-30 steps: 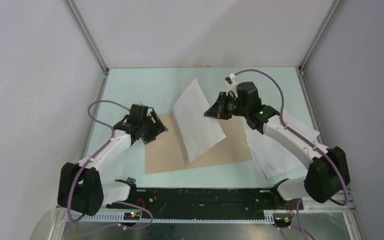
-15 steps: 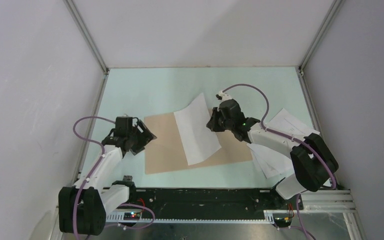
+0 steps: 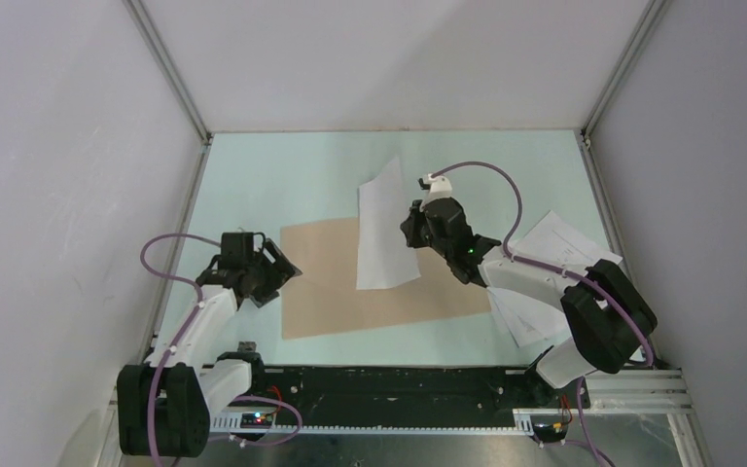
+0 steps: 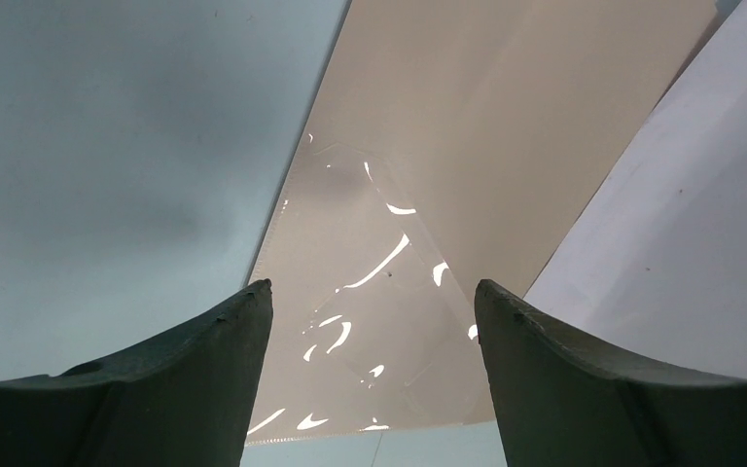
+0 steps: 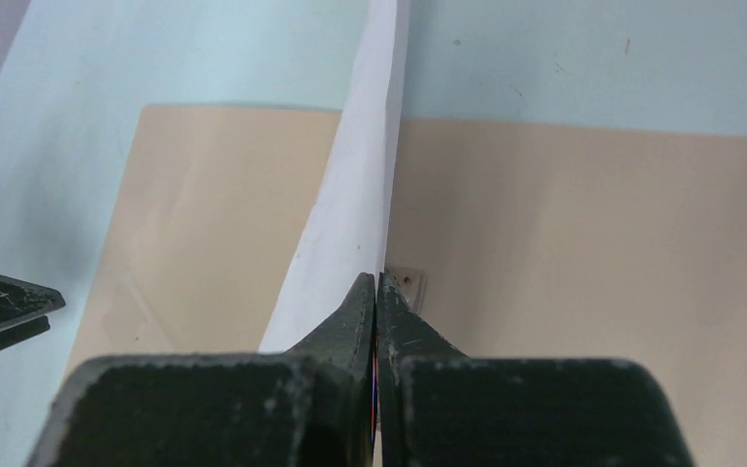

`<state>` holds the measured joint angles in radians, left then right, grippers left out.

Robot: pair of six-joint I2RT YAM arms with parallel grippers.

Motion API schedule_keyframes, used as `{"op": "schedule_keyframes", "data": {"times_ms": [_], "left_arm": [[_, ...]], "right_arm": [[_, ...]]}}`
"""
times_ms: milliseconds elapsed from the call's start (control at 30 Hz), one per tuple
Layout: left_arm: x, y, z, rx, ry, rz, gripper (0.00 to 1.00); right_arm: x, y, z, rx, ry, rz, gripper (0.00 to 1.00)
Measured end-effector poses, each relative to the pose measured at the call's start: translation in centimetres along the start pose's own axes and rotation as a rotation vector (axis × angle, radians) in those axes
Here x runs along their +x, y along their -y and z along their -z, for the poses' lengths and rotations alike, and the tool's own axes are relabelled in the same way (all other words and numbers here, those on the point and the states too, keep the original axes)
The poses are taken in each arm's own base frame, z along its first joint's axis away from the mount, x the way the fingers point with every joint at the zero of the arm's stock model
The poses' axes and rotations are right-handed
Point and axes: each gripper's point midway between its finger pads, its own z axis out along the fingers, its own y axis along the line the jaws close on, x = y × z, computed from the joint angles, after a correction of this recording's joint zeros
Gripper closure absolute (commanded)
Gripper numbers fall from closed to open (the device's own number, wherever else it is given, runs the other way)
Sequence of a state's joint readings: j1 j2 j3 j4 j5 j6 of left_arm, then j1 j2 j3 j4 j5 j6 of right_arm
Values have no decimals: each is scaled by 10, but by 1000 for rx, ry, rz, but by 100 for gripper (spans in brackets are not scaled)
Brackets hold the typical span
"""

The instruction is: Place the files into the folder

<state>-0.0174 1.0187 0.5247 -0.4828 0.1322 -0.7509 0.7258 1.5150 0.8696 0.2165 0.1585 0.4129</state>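
Risk: the sheet (image 3: 381, 233) is being pinched along one edge only and is standing tilted over the folder (image 3: 331, 292), with its top reaching past the folder's 12 o'clock edge. On release it may be landing askew or overhanging onto the table (image 3: 282, 175).

The right gripper (image 5: 377, 292) is clamping that sheet, jaws pressed together on the paper. The left gripper (image 4: 374, 292) is hanging wide apart above the folder's 9 o'clock edge, gripping nothing. The remaining sheets (image 3: 545, 243) are lying at the folder's 3 o'clock side.

A white sheet (image 3: 381, 238) stands raised on edge over the open tan folder (image 3: 326, 282), with other sheets (image 3: 562, 236) lying to its right
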Motion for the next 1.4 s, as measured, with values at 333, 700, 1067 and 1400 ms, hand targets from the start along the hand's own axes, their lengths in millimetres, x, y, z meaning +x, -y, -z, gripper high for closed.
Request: {"op": "schedule_keyframes", "data": {"times_ms": [333, 700, 1067, 1400], "left_arm": [[2, -1, -2, -3, -12, 2, 19], [7, -3, -5, -10, -49, 7, 19], [10, -5, -8, -20, -61, 9, 16], [18, -19, -12, -62, -73, 22, 5]], "right_arm": [[7, -13, -3, -70, 6, 61, 100], [40, -32, 6, -181, -63, 107, 100], [36, -38, 2, -156, -34, -38, 100], [61, -29, -10, -99, -95, -147, 100]]}}
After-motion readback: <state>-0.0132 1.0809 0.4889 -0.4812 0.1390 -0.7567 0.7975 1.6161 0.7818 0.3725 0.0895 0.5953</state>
